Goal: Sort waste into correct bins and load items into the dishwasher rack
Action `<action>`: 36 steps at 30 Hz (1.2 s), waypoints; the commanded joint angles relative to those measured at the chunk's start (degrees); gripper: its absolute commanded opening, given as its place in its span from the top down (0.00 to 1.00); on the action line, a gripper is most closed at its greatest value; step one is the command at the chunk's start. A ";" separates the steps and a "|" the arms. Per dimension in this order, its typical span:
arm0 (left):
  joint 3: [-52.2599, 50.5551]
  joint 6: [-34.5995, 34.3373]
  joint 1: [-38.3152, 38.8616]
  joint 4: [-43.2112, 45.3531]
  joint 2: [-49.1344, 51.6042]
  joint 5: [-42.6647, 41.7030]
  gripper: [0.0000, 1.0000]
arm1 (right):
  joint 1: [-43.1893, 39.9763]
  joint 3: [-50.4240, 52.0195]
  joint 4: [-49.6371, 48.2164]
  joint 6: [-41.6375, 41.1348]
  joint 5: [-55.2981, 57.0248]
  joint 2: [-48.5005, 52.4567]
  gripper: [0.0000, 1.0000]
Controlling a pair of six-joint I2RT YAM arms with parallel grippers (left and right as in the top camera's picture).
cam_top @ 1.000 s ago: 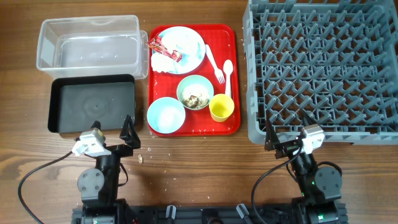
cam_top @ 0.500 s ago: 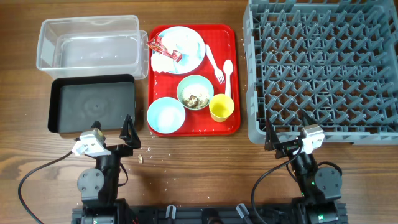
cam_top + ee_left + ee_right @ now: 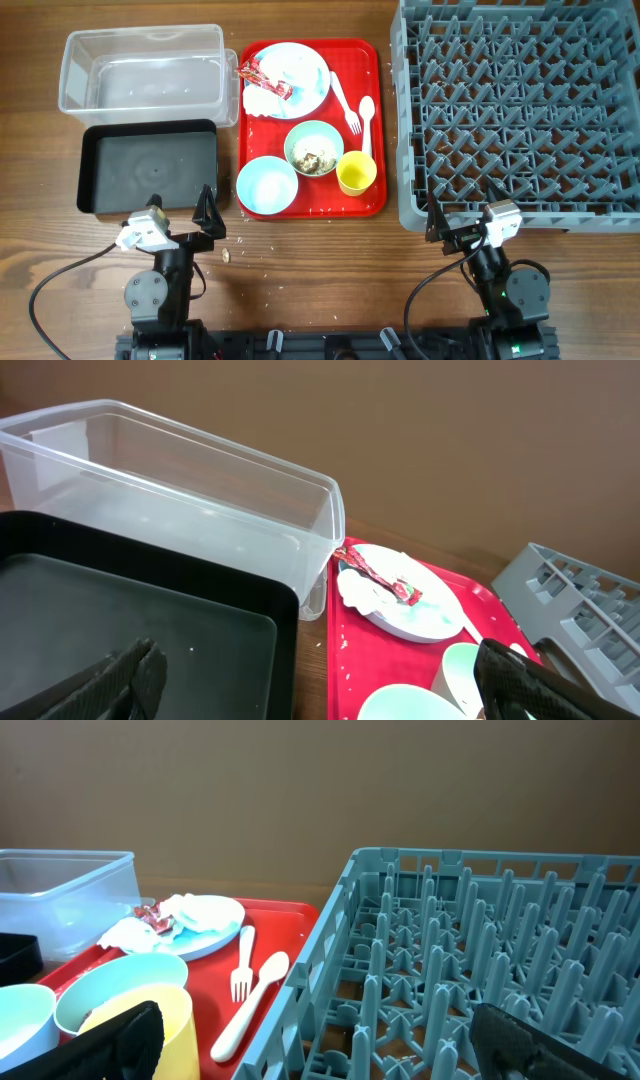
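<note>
Nothing's budged since 1 second ago, so you've got the same setup, with both arms parked at the near edge of the table [image 3: 330, 260]. Your left gripper [image 3: 180, 213] has its jaws spread wide with nothing between them, just in front of the black tray [image 3: 150, 165]. Your right gripper [image 3: 463, 222] is spread and empty too, at the near-left corner of the dishwasher rack [image 3: 520, 110].

Everything's still on the red tray [image 3: 376, 65]. The white fork [image 3: 344, 100] and spoon [image 3: 366, 122] lie side by side, long axes running roughly front to back. The fork tines point toward the arms and the spoon bowl points away. The snack wrapper [image 3: 263, 80] lies diagonally over the left rim of the blue plate [image 3: 310, 60], with the napkin [image 3: 262, 102] just beside it. The green bowl [image 3: 296, 135] holds the food scraps [image 3: 314, 155], just behind the blue bowl [image 3: 267, 186] and yellow cup [image 3: 356, 173]. The clear tub [image 3: 70, 70] sits behind the black tray.
</note>
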State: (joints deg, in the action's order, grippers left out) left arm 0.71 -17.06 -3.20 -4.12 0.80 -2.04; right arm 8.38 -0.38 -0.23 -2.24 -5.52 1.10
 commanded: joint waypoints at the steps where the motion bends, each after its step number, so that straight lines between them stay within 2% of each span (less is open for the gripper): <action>1: -0.37 0.09 -0.50 -0.20 -0.63 -0.68 0.00 | 0.24 0.09 -0.15 0.63 0.37 -0.31 0.00; 11: -0.37 0.09 -0.50 0.04 -0.63 -0.28 0.00 | 0.24 0.09 -0.26 0.57 -0.85 -0.31 0.00; 18: -0.37 0.09 -0.50 5.79 -0.63 -6.23 0.00 | 0.22 -0.35 -9.46 0.83 -6.16 -0.31 0.00; 21: -0.09 0.09 -0.50 9.25 -0.63 -7.65 0.00 | 0.22 -1.97 -9.66 1.53 -6.21 -0.31 0.00; 25: 2.71 0.11 -0.50 9.55 -0.02 -7.78 0.00 | 0.22 -4.68 -9.57 2.14 -6.21 -0.31 0.00; 30: 8.17 0.17 -0.50 9.62 4.94 -7.78 0.00 | 0.22 -8.44 -9.29 2.12 -6.21 0.37 0.00; 36: 18.36 0.37 -0.50 10.40 17.16 -9.18 0.00 | 0.24 -14.78 -7.23 2.27 -6.19 5.53 0.00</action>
State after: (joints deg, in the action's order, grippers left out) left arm 12.91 -17.06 -3.20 5.63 12.03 -9.13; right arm 8.38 -11.14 -7.64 -0.99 -10.52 3.86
